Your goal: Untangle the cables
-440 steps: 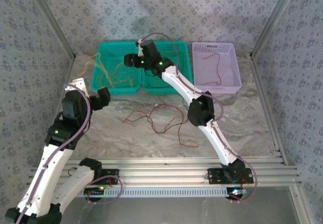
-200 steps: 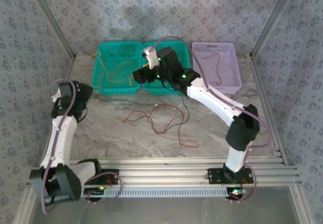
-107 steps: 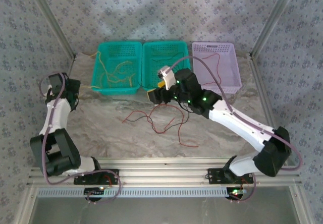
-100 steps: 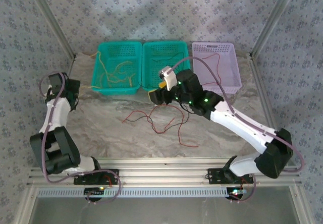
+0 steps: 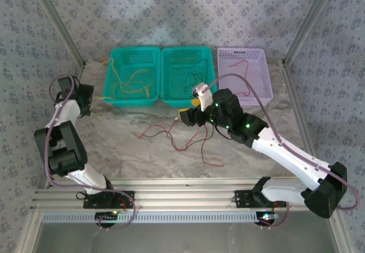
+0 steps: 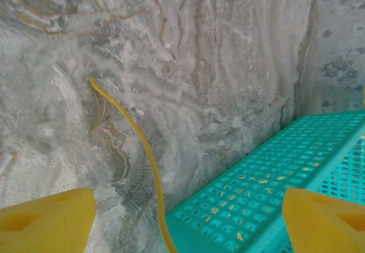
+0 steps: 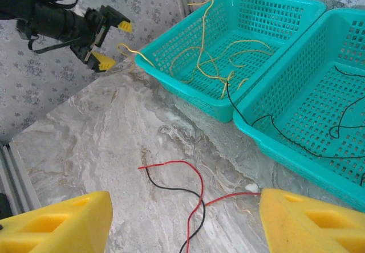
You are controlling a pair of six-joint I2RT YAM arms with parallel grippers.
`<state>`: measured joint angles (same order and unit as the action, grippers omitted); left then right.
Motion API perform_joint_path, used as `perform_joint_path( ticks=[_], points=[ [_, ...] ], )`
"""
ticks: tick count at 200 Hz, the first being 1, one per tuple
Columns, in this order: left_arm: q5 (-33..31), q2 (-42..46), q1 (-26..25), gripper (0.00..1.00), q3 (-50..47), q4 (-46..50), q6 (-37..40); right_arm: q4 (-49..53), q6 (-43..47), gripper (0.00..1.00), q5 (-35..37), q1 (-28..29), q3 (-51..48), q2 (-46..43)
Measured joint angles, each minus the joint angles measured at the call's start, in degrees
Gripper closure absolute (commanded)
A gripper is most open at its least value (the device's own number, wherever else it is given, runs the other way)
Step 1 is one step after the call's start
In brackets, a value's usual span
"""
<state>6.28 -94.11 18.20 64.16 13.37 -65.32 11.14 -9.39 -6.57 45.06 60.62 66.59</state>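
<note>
Loose cables: a red and black tangle lies at the middle of the table, clear of every basket. In the right wrist view its strands cross one another.

Sorted cables: yellow cables lie in the left teal basket, a black cable in the middle teal basket, and a red cable in the lilac basket (the three baskets stand in a row at 12 o'clock of the tangle).

Stray end: one yellow strand hangs out over the left teal basket's 9 o'clock side and trails across the bare table.

Right arm: the right gripper is raised off the table at the tangle's 12 o'clock edge, near the front wall of the middle teal basket. Its yellow pads stand wide apart with nothing between them.

Left arm: the left gripper sits at 10 o'clock of the tangle, well apart from it, just beside the left teal basket. Its yellow pads also stand apart, and the yellow strand passes between them, touching neither.
</note>
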Motion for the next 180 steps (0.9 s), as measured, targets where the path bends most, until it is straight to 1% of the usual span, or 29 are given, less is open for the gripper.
perform_joint_path(
  ticks=[21, 32, 70, 94, 125, 137, 159, 180],
  points=[
    [0.8, -1.8, -0.4, 0.22, 0.3, 0.0, -0.5, 0.0, 0.0, 0.3, 0.0, 0.1, 0.0, -0.4],
    [1.1, -2.6, -0.7, 0.29, 0.9, -0.1, -0.7, 0.0, 0.0, 0.3, 0.0, 0.2, 0.0, -0.5],
    [2.5, -5.2, -1.1, 0.5, 4.0, -1.4, -2.0, 0.0, 0.1, 0.3, 0.0, 0.4, -0.1, -0.6],
    [3.0, -5.5, -1.1, 0.67, 4.6, -1.6, -2.1, 0.1, 0.3, 0.3, 0.0, 0.6, -0.5, -1.1],
    [3.3, -5.6, -1.1, 0.93, 5.1, -1.1, -1.2, 0.4, 0.5, 0.3, 0.0, 0.9, -0.6, -1.9],
    [3.3, -5.7, -1.2, 0.99, 6.2, 0.0, -0.6, 0.4, 0.5, 0.3, 0.0, 1.0, -0.6, -2.2],
    [1.8, -5.7, -2.3, 1.0, 10.4, 3.3, 1.2, 0.4, 0.5, 0.3, 0.0, 1.2, -0.6, -2.5],
    [-1.2, -5.4, -5.0, 1.0, 15.6, 7.1, 4.3, 0.5, 0.9, 0.3, 0.2, 1.5, -0.6, -2.5]
  ],
)
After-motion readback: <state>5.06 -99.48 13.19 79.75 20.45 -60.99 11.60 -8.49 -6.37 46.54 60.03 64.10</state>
